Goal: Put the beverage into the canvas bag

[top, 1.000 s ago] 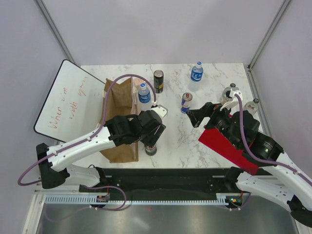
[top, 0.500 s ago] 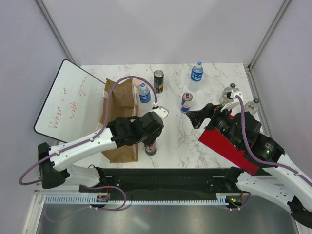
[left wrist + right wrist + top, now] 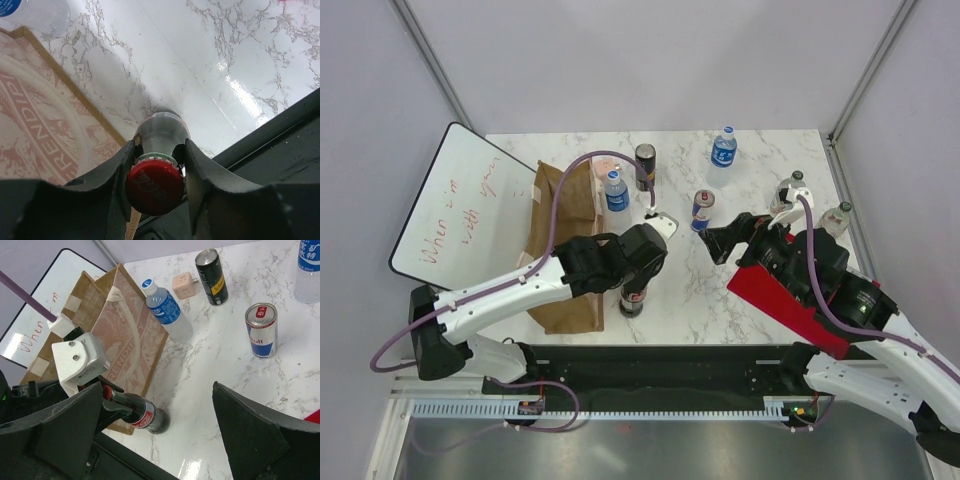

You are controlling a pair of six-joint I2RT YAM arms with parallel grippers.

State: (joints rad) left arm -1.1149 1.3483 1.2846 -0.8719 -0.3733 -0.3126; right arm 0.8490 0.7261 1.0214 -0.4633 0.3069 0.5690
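The cola bottle (image 3: 161, 132) is dark with a red cap and label, the canvas bag (image 3: 125, 335) tan with faded pinkish-red print, the table (image 3: 200, 60) white marble veined grey, one can (image 3: 261, 330) blue and silver, another can (image 3: 212, 276) black with yellow lettering.

Our left gripper (image 3: 159, 146) points down over the cola bottle (image 3: 161, 131), both fingers pressed against its neck just under the cap. Our right gripper (image 3: 713, 241) hangs well right of that bottle, jaws spread wide, empty.
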